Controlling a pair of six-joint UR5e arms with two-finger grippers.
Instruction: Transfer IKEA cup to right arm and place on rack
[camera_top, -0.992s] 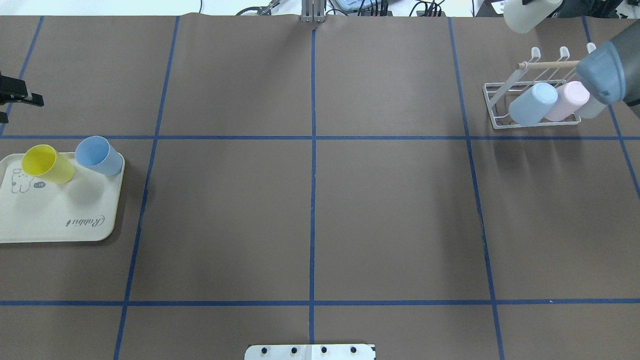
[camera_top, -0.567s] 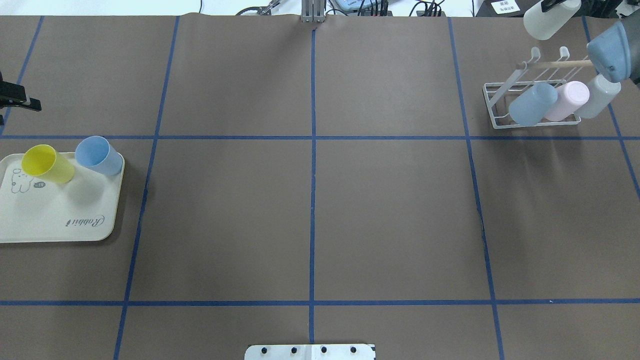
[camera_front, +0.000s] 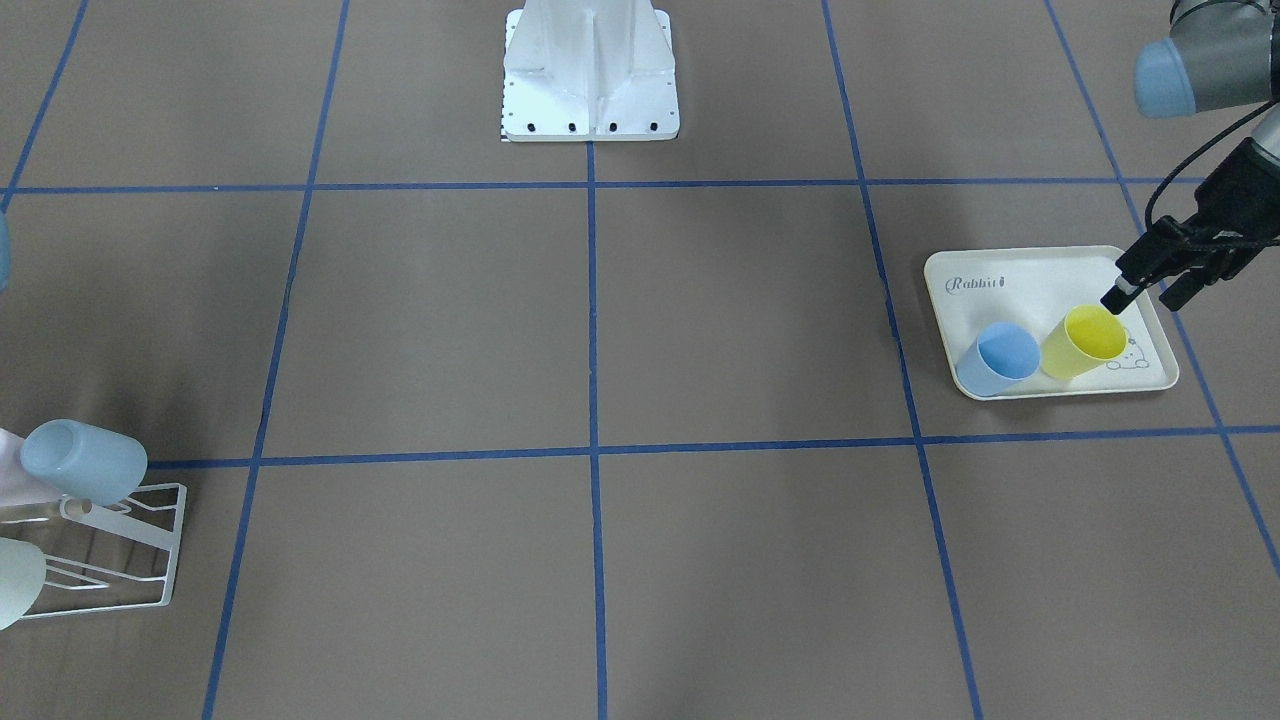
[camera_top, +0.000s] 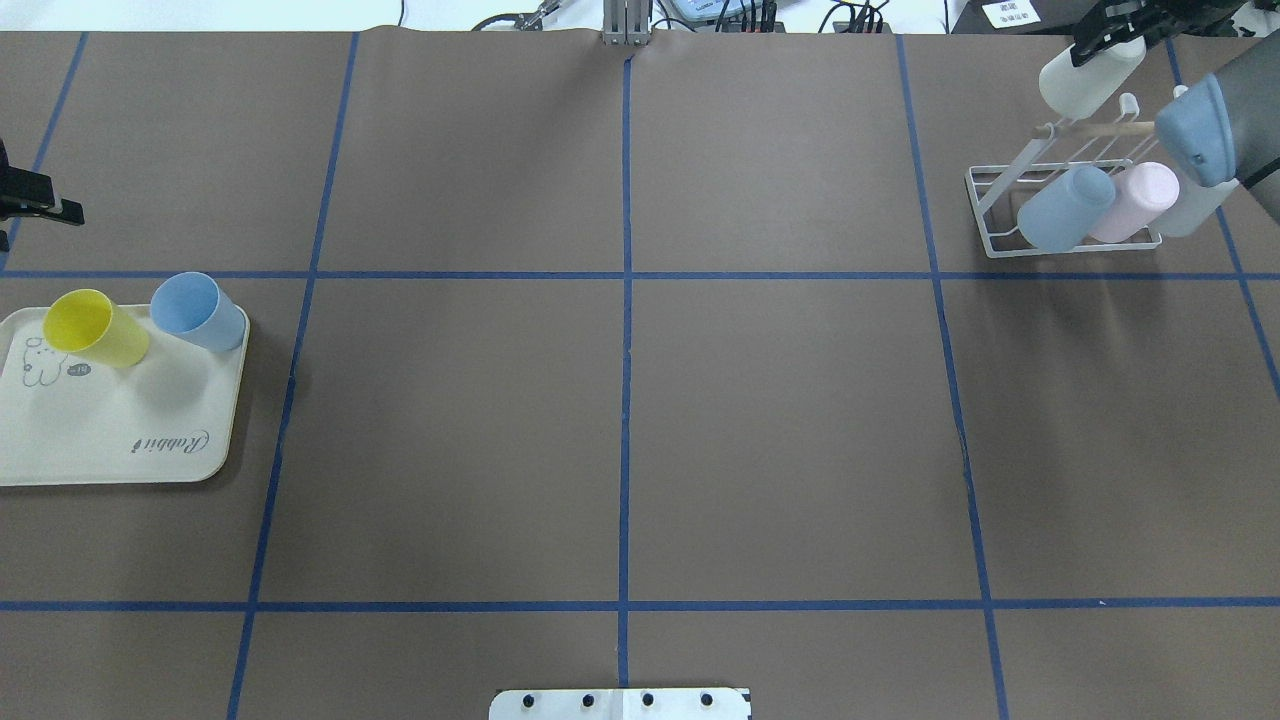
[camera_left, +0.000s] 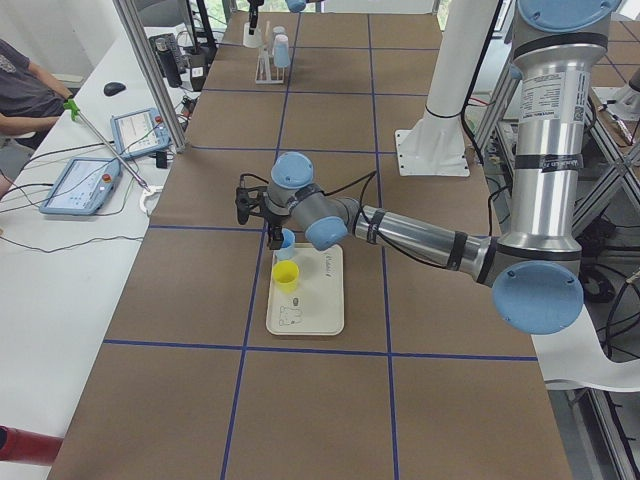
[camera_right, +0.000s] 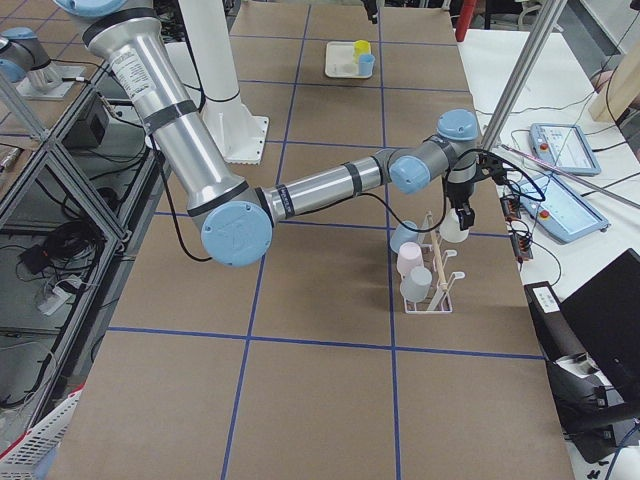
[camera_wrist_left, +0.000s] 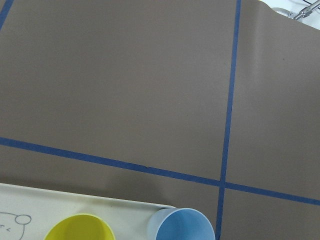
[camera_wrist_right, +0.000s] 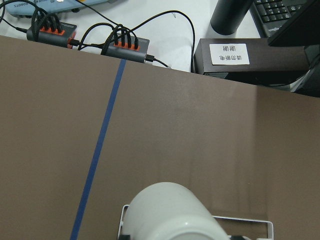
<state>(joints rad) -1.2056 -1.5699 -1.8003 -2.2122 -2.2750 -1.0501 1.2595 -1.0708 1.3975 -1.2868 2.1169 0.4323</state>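
A white IKEA cup (camera_top: 1088, 78) hangs tilted just above the far prongs of the white wire rack (camera_top: 1000, 215), with my right gripper (camera_top: 1106, 36) shut on its top end. The right wrist view shows the cup (camera_wrist_right: 175, 212) from above, over a corner of the rack (camera_wrist_right: 240, 220). On the rack lean a blue cup (camera_top: 1065, 208), a pink cup (camera_top: 1135, 200) and a pale cup (camera_top: 1195, 205), the last partly hidden by my right arm's joint cap. My left gripper (camera_front: 1145, 293) stands open and empty above the tray, beside a yellow cup (camera_front: 1085, 342).
The cream rabbit-print tray (camera_top: 120, 440) at the left holds the yellow cup (camera_top: 95, 327) and a light-blue cup (camera_top: 198, 312), both upright. Blue tape lines grid the brown table. A white base plate (camera_top: 620, 704) sits at the near edge. Cables and boxes lie beyond the far edge.
My right gripper carried the white cup rightward, then down toward the rack's far prongs. The left gripper has barely shifted.
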